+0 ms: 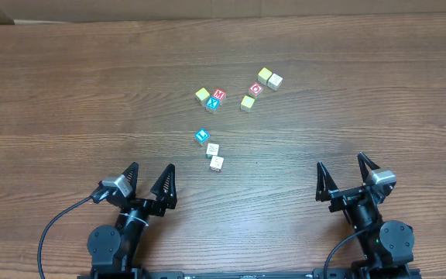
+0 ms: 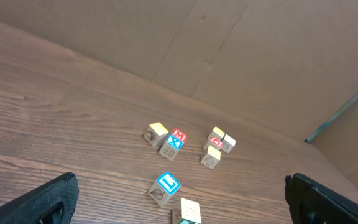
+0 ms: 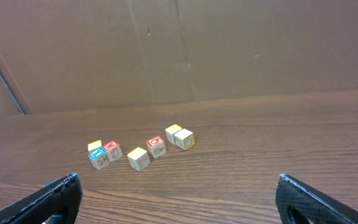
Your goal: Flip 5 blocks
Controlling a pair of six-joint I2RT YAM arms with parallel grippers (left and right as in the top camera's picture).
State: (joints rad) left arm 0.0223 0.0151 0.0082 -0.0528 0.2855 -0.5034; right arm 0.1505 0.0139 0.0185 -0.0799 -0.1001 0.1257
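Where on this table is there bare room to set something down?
Bare wood: everything left of the leftmost yellow block to the table edge; everything right of the rightmost cream block; and the patch between the lowest cream block and the right hand. Crowded: the seven-block cluster up top and the row from the blue block down.

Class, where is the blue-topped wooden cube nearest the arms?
Overhead view: the blue-topped wooden cube sits just left of centre, up-left of two pale cream wooden cubes.

Left arm [image 1: 119, 235] and right arm [image 1: 381, 231] low, both jaws wide and empty
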